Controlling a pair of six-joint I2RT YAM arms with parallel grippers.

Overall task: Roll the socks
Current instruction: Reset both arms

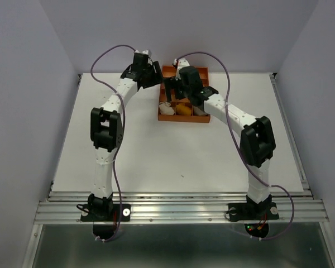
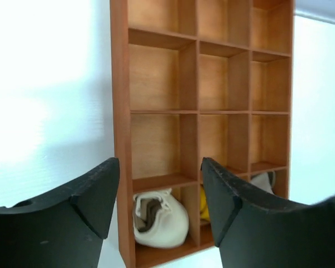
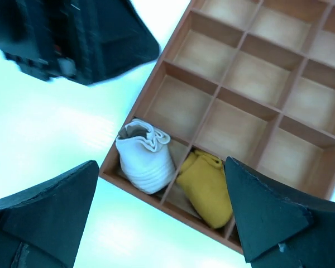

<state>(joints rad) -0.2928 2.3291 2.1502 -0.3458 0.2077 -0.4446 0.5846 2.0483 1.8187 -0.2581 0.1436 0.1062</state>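
Observation:
Three rolled socks sit in the near row of the orange compartment tray (image 1: 206, 119). The cream-white roll (image 1: 166, 108) (image 2: 162, 220) (image 3: 146, 161) with brown inside fills the left corner cell. Beside it lies the mustard sock (image 1: 183, 109) (image 2: 203, 205) (image 3: 206, 187). A third pale sock (image 1: 200, 110) (image 2: 262, 181) is mostly hidden in the cell to its right. My left gripper (image 1: 154, 73) (image 2: 159, 187) hovers open at the tray's left side, holding nothing. The right gripper (image 1: 173, 87) (image 3: 161, 164) hangs open and empty above the near-left cells.
The tray's (image 2: 120, 111) (image 3: 139, 106) other cells hold nothing. The left arm's dark wrist (image 3: 84, 39) shows close by at the top left of the right wrist view. The white table (image 1: 173, 151) stretches toward the arm bases, with grey walls behind and to both sides.

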